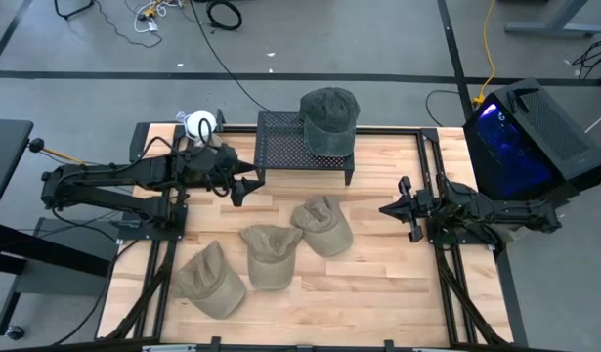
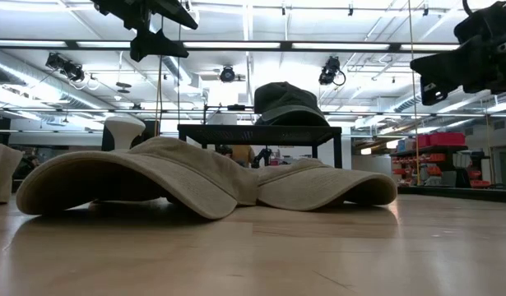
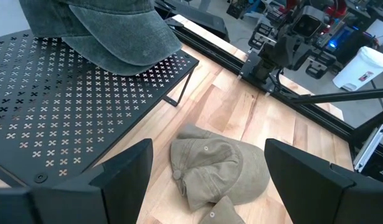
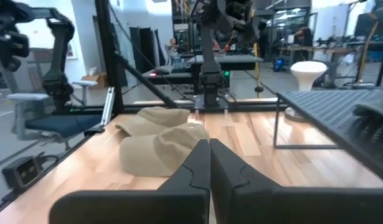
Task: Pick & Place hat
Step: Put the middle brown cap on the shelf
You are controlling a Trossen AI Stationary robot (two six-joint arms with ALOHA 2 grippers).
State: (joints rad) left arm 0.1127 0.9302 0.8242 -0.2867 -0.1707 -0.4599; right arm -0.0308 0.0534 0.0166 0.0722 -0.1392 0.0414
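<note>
A dark green cap (image 1: 328, 119) sits on the right part of a black perforated stand (image 1: 292, 145), its brim resting on the stand's top. Three tan caps lie on the wood: one near left (image 1: 211, 280), one in the middle (image 1: 270, 254), one to the right (image 1: 322, 224) (image 3: 217, 171). My left gripper (image 1: 243, 187) (image 3: 207, 180) is open in the air in front of the stand's left end, above the table and touching nothing. My right gripper (image 1: 388, 208) (image 4: 210, 163) is shut, held above the table right of the tan caps.
A white round object (image 1: 199, 124) stands at the far left by the stand. Black rails (image 1: 437, 186) frame the wooden table on both sides. A dark box with a blue light (image 1: 520, 137) sits beyond the right edge. Bare wood lies near the table's front right.
</note>
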